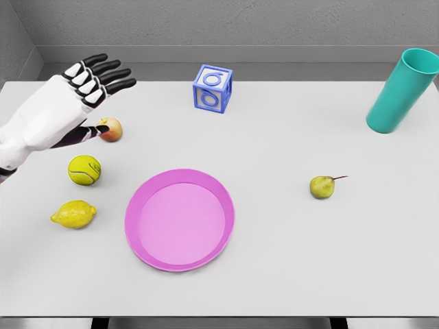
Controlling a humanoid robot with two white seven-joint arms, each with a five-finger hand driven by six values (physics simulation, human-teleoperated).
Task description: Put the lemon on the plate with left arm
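Left robot hand (92, 79): fingers spread, holding nothing, above the tabletop's (274, 260) far left corner, by the small red-yellow apple (110, 129).
Yellow lemon (73, 214): on the tabletop near its left edge, left of the round pink plate (180, 219).
Yellow-green tennis ball (84, 169): between apple and lemon.

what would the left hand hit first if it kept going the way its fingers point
Probably nothing close. The left hand is open, fingers pointing right and toward the table's back edge. The block lies roughly that way, slightly lower in the picture, but height is unclear, so the hand may pass above it.
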